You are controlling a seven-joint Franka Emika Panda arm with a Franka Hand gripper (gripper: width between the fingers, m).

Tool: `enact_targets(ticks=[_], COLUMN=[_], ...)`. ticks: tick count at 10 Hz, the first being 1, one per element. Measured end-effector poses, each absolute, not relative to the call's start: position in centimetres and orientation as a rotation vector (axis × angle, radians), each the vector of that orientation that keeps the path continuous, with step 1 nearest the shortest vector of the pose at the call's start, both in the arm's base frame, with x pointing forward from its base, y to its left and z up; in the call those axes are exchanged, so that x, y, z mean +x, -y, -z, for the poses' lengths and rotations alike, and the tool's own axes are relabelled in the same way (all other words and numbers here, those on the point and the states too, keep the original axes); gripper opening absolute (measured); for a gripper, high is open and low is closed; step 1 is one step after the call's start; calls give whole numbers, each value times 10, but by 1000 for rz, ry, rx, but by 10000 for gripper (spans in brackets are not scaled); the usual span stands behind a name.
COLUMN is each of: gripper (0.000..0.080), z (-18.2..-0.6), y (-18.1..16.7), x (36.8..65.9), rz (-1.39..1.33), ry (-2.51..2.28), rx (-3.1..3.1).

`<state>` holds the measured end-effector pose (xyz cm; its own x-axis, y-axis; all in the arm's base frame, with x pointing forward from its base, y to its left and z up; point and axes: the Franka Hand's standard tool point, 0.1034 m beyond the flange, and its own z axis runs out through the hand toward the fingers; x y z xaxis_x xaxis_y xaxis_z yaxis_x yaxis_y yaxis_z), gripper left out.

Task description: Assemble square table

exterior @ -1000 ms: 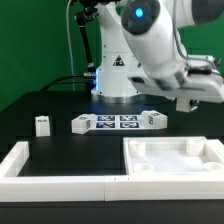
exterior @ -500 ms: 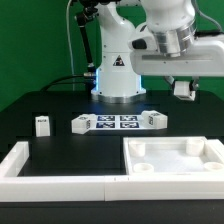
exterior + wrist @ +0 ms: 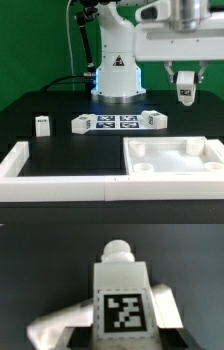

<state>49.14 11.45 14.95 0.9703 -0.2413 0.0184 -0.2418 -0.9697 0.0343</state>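
1. The Panda arm stands at the far side of the black tabletop. Its wrist reaches out to the exterior view's right, well above the surface.
2. The square table top lies flat at the near right of the exterior view, rim up. Its round corner sockets are open and no leg is fitted. The far right socket sits most nearly straight beneath the wrist in that picture.
3. A white wall bar edges the near left. The marker board lies mid-table.
4. The jaws are clenched on one tagged leg, lifted clear of everything. In the wrist view the leg runs lengthwise away from the jaws, rounded tip leading. Its long axis stands about upright.
5. A second leg stands loose at the exterior view's left, well apart.
6. Judgement: the coming move turns on bringing the tip down onto a socket. The far right socket lies below the held leg and apparently nearer the camera. How far nearer cannot be told.
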Motion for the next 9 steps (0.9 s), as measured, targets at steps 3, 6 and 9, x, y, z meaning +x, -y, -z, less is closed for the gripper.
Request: enact_targets(ticks=[3,6,9], gripper=[290,290,290], z=[-145,-150,-161], y=[-134,-144,-152], x=[492,505,534], rz=[-305,-519,-705], ry=[429,447,436], rx=[3129,3180,3200])
